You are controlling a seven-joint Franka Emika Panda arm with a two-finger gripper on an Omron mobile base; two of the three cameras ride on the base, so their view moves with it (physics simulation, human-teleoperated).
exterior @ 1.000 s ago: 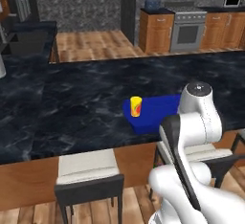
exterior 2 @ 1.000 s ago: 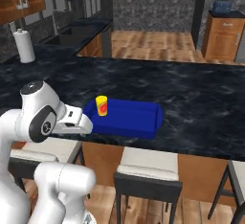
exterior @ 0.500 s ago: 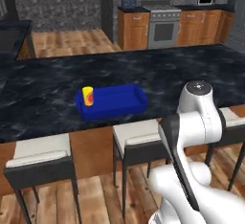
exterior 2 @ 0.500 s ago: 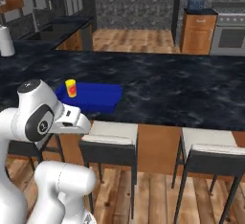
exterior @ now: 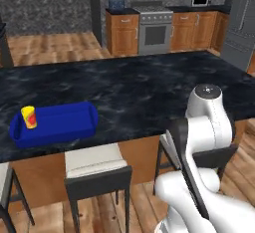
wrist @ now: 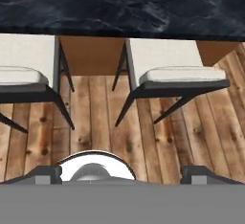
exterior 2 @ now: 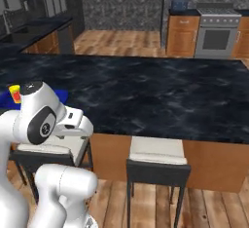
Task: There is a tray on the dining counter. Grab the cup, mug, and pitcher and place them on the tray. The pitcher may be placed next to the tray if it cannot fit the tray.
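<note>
White arm folded compactly above its base, the upper links doubled back on themselves so that the rounded elbow joint stands highest and the hand is tucked low and close to the body. Gripper [wrist: 122,174] directed downward toward the floor; its two dark finger tips [wrist: 45,174] sit far apart at either side of the hand view, the jaws spread wide with nothing between them. No object in contact with either finger.
</note>
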